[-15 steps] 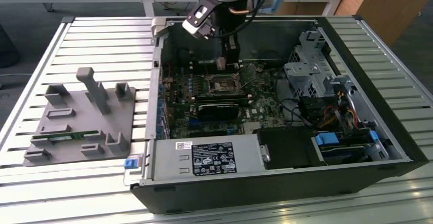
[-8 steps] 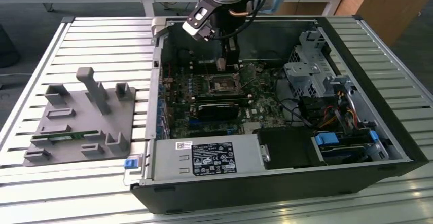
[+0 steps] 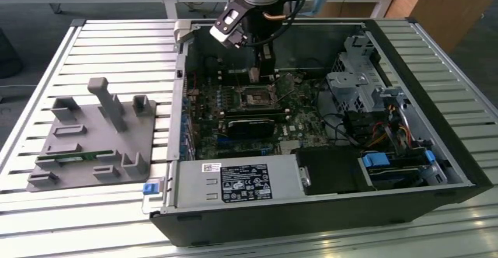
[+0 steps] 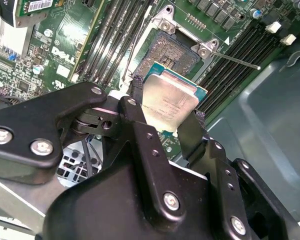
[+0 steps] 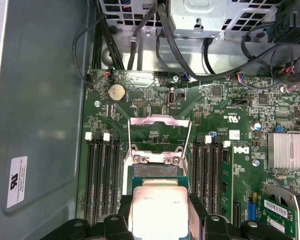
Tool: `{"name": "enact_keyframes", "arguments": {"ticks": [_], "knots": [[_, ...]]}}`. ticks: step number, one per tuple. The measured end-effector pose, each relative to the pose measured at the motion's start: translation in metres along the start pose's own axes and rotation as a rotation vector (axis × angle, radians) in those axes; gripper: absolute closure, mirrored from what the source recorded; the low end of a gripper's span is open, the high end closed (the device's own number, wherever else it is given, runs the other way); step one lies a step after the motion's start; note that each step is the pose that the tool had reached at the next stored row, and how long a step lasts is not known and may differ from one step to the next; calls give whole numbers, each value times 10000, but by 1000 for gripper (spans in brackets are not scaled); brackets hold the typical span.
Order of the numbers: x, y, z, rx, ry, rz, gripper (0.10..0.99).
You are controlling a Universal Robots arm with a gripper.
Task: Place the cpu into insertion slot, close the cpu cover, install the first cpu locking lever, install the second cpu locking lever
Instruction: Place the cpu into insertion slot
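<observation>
Black metal PC case [image 3: 311,217] lies open, green motherboard [image 5: 155,107] inside. Arm hangs near-vertical over the insertion slot [image 4: 172,50]; black gripper [image 4: 167,112] pinches flat square silvery cpu [image 4: 170,102] by opp edges, just over slot, not seated. Thin silver cpu cover [image 5: 157,120] swung up at slot's edge, dark pin grid exposed

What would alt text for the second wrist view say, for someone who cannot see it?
A black gripper holds a small silvery square chip close to an open square socket on a green circuit board, with long black memory slots on both sides.
</observation>
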State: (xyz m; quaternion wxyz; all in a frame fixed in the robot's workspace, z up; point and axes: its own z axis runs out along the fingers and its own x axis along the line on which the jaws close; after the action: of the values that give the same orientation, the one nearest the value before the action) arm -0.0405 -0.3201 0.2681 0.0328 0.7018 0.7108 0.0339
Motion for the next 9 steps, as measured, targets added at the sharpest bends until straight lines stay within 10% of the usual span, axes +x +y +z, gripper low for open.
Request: {"name": "enact_keyframes", "arguments": {"ticks": [9], "knots": [[0,-3,36,0,-1,0,561]]}}
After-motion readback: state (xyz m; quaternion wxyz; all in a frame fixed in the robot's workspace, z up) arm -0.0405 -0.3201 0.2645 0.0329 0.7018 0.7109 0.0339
